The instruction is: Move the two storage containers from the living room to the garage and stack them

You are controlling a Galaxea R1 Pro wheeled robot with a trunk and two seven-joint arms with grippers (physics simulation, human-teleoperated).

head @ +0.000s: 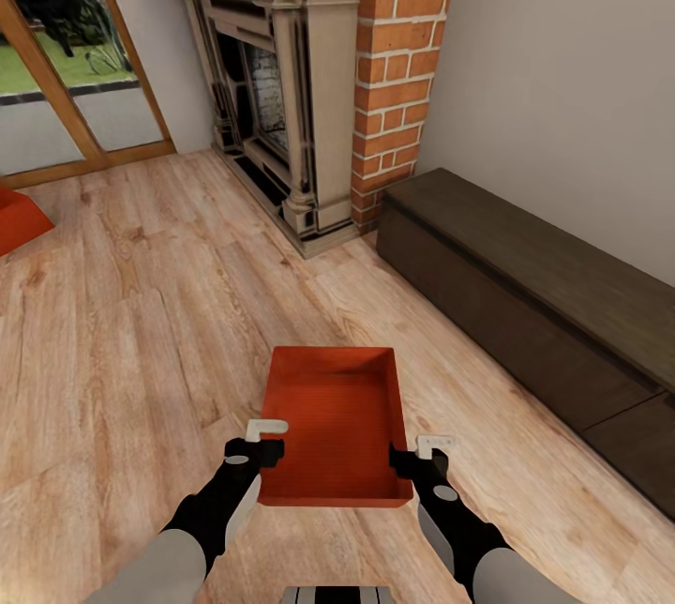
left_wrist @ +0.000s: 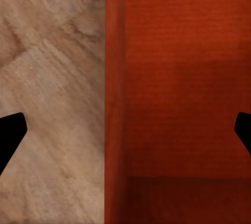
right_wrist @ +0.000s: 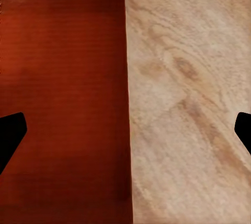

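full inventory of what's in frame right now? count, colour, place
storage container: 1, orange-red, open-topped, between the two grippers over the wood floor, near the robot
second orange-red object: 1, partly cut off at the left edge, on the floor; likely the other container
fireplace: 1, dark carved surround, far wall
brick column: 1, red brick, right of the fireplace
low cabinet: 1, dark brown, along the right wall
glass door: wood-framed, far left
wood floor: light planks
left gripper: open, straddling the container's left wall
right gripper: open, straddling its right wall
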